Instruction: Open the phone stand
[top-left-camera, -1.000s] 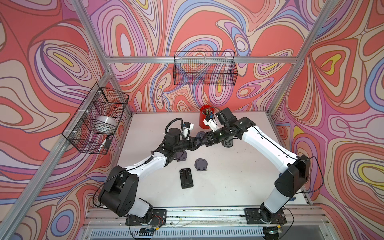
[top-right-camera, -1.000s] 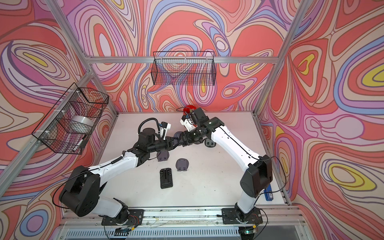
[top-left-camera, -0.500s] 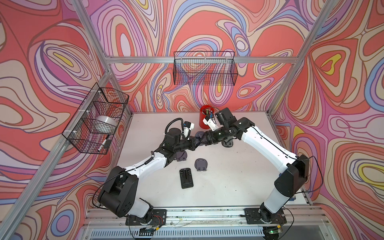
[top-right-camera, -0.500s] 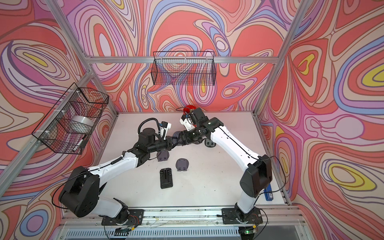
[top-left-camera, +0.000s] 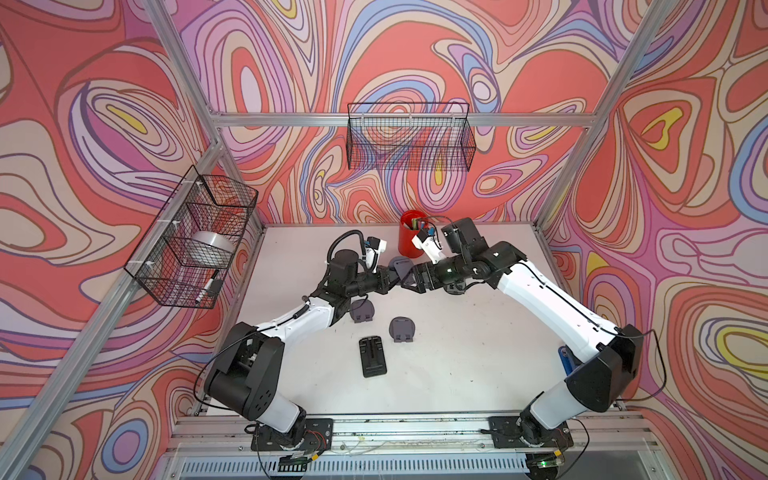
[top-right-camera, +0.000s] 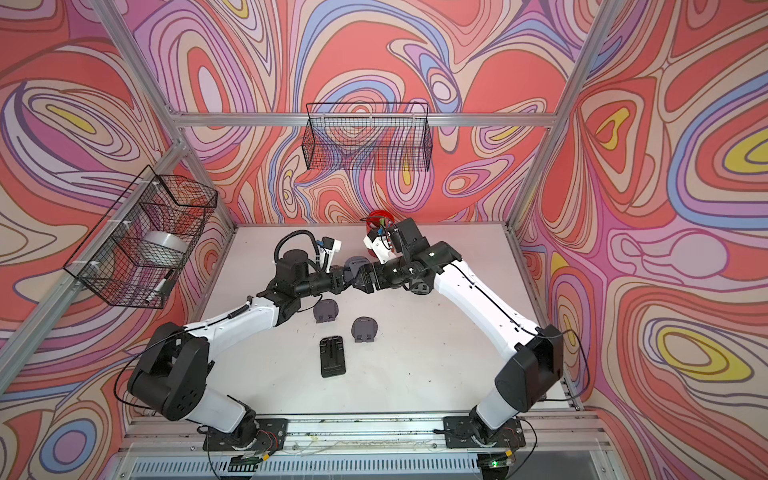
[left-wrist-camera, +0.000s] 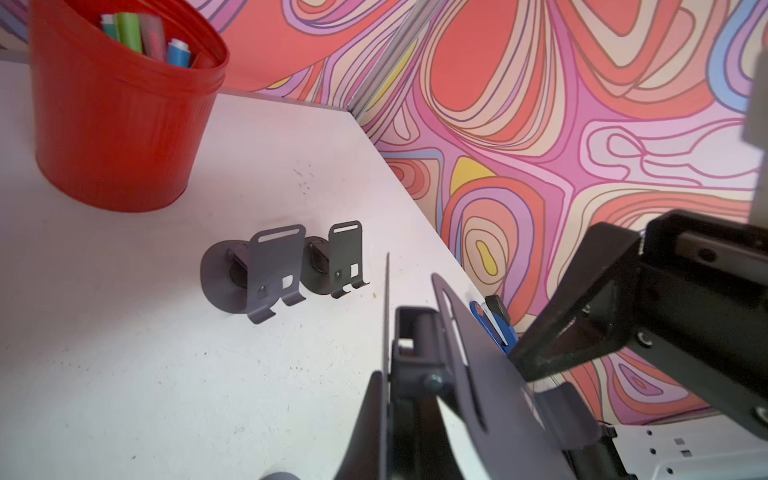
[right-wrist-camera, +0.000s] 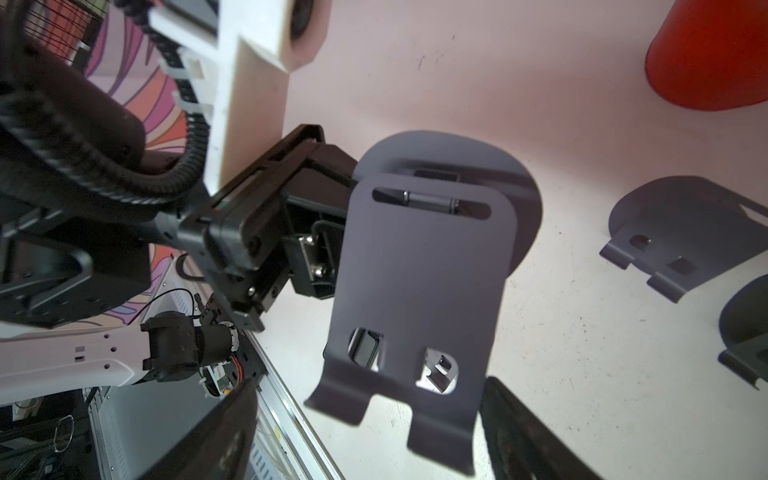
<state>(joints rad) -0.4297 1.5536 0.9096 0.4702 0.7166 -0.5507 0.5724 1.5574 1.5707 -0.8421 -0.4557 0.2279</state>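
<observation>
Left gripper (top-left-camera: 392, 279) is clamped tight on the phone stand (right-wrist-camera: 419, 282), gripping behind its front plate. I read the stand as held clear of the table (top-left-camera: 478, 353), at 12 o'clock from table centre. Right gripper (top-left-camera: 411, 279) has its jaws apart, straddling the plate's hooked lower edge. Red cup (top-left-camera: 409, 241) sits at 12 o'clock beyond the stand.

Both arms reach forward from their bases and meet tip to tip. The left arm (top-left-camera: 291, 320) stretches forward and toward the right, and the right arm (top-left-camera: 548, 307) bends at the elbow and comes in from its own side. The left gripper (top-left-camera: 390, 279) is pinched tight on the phone stand (right-wrist-camera: 419, 270). The right gripper (top-left-camera: 409, 281) faces it with its fingers (right-wrist-camera: 523, 432) spread wide on either side of the stand's lower edge, not closed on it.
</observation>
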